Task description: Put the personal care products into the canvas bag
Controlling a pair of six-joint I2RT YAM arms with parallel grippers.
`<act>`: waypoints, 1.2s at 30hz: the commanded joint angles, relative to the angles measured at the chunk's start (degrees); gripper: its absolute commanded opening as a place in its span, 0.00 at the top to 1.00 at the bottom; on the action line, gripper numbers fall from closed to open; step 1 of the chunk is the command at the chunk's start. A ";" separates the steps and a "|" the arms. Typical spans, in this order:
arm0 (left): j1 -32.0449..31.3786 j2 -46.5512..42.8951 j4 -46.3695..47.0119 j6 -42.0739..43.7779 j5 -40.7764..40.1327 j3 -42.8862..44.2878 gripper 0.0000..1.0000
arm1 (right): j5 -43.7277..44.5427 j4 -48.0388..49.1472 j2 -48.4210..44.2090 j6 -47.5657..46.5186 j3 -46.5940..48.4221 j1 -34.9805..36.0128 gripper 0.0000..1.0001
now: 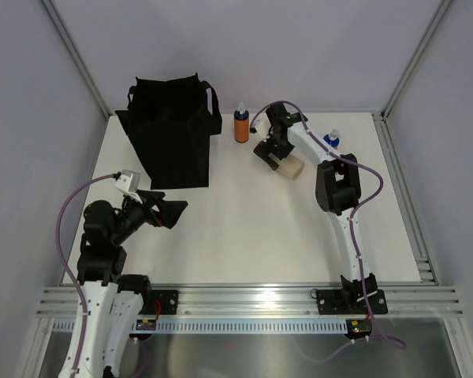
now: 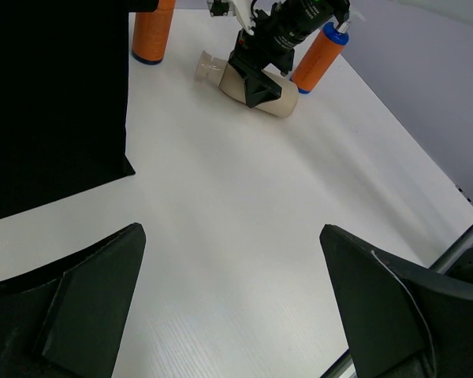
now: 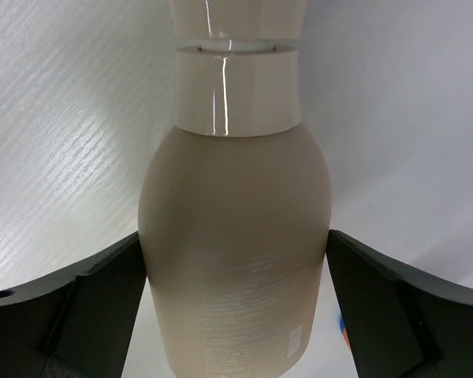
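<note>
The black canvas bag (image 1: 173,130) stands at the far left and fills the left of the left wrist view (image 2: 47,102). A beige pump bottle (image 1: 290,167) lies on its side on the table (image 1: 244,228). My right gripper (image 1: 270,157) is open, and its jaws stand on either side of the bottle (image 3: 234,299), close against it. One orange bottle with a blue top (image 1: 241,124) stands next to the bag. The other (image 1: 332,140) stands behind the right arm. My left gripper (image 1: 169,213) is open and empty in front of the bag. The olive-green, white and amber bottles are out of view.
Grey walls and metal frame posts close in the table at the back and sides. An aluminium rail (image 1: 252,299) runs along the near edge. The right arm's elbow (image 1: 335,189) hangs over the right half of the table.
</note>
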 commanded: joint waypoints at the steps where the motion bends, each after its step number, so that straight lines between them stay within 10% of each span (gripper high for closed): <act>1: 0.11 -0.60 1.34 -0.80 2.06 0.08 0.01 | -7.80 -10.35 3.58 -2.32 1.37 -1.39 0.01; 14: 0.11 -0.69 1.34 -1.24 2.41 0.34 0.01 | -7.36 -8.96 2.27 -0.74 -3.19 -1.65 0.02; 21: 0.11 -0.69 1.17 -1.24 2.33 0.78 0.01 | -11.58 -6.60 -2.47 2.24 -5.38 -1.65 0.86; 36: 0.11 -1.22 3.89 -4.75 7.24 0.17 0.01 | -30.64 3.52 -24.01 10.33 -20.07 -2.53 1.00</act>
